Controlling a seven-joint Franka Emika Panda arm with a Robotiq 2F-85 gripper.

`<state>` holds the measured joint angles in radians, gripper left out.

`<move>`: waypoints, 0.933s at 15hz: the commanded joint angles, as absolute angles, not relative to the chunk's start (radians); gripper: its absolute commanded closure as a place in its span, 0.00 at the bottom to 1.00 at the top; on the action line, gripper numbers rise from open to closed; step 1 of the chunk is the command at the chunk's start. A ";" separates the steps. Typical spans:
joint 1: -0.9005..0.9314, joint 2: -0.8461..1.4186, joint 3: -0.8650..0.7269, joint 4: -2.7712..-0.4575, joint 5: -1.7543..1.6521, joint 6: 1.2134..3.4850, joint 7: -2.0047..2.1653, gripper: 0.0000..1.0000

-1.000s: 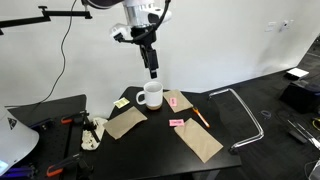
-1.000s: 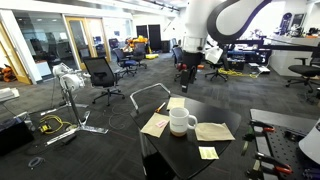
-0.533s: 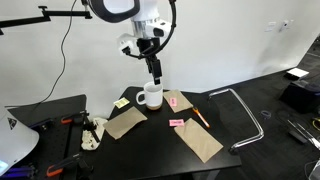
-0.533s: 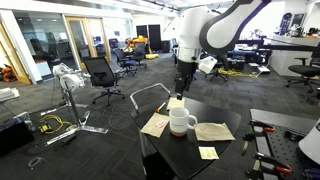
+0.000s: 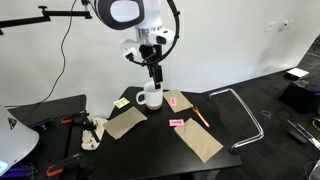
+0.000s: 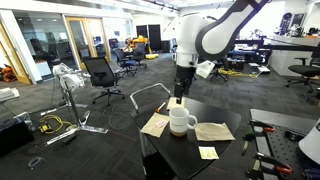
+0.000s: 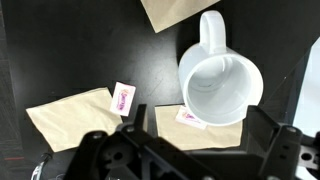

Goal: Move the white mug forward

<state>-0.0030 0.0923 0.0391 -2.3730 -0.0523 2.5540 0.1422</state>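
The plain white glossy ceramic mug is standing upright on the black surface, sitting next to a tan paper sheet, with a small pink packet just beside its base. The black gripper is hovering close above, its fingers spread wide apart.

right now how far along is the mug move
Done: the gripper hangs close above the white mug. In hand: the approach. In the wrist view the jaws stand open, and nothing looks gripped. Left: closing on the mug and moving it forward. The mug stands upright on the black table, so the move itself does not look started.
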 commanded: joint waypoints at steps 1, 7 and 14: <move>0.005 0.116 0.028 -2.354 -0.032 2.549 0.121 0.00; 0.004 0.139 0.022 -2.356 -0.034 2.526 0.125 0.00; 0.009 0.181 0.019 -2.361 -0.041 2.538 0.137 0.00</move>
<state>-0.0031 0.1653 0.0297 -2.3724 -0.0523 2.5493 0.1422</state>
